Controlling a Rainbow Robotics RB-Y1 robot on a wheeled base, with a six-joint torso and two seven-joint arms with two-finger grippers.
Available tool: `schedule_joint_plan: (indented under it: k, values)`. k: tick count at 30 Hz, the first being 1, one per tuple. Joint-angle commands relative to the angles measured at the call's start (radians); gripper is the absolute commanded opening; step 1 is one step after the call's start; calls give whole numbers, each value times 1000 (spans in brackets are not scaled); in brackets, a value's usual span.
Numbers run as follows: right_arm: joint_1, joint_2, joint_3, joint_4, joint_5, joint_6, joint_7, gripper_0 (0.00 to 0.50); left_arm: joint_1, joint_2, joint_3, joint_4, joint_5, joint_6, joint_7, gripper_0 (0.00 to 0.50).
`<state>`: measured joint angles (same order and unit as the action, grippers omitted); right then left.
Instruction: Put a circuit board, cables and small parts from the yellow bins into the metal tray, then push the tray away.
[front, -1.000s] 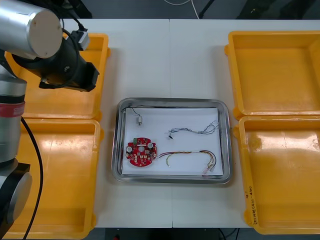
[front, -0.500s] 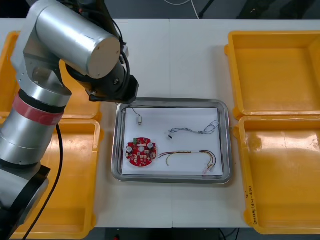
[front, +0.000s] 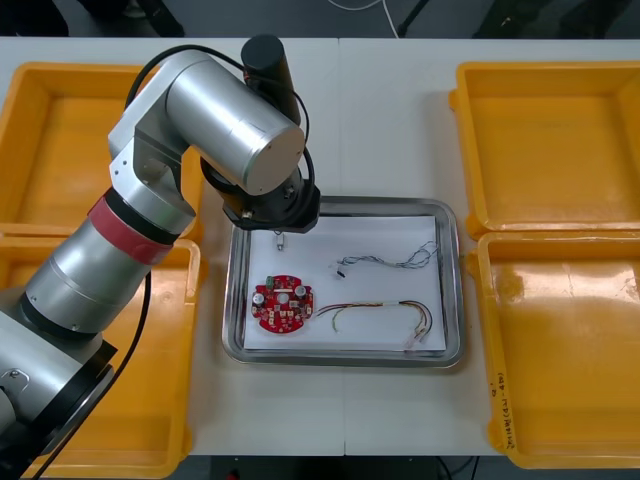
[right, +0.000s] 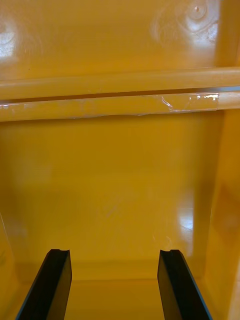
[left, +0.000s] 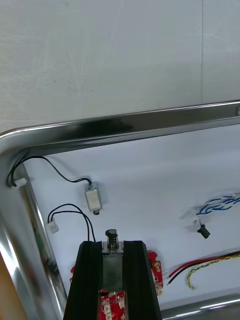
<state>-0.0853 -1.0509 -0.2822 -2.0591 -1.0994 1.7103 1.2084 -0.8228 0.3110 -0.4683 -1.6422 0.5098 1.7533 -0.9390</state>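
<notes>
The left hand (left: 112, 245) is gripping a small metal part (left: 112, 269) over the metal tray (left: 130, 125); the right hand (right: 114, 257) is hanging released above a yellow bin (right: 120, 175).

Light table (front: 380, 120): metal tray (front: 457, 290) at centre, two yellow bins (front: 550, 140) flanking each side.

The worktop (front: 380, 110) is light and matte. A thin seam (front: 340, 120) runs straight across it from the far edge to the near edge. The left wrist view shows the same pale surface with the seam on it. Beyond the far edge is dark floor (front: 300, 15), with a loop of white cord (front: 365, 6) against it.
</notes>
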Motion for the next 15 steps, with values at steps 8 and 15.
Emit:
schedule_joint_plan:
  k: [8, 15]
  values:
    - [9, -20, -35, -23, -5, -8, 43, 500, -50, -24, -92, 61, 4, -90, 86, 4]
    - [10, -20, -35, -23, 3, -8, 42, 500, -50, -24, -104, 67, 1, -107, 95, 325]
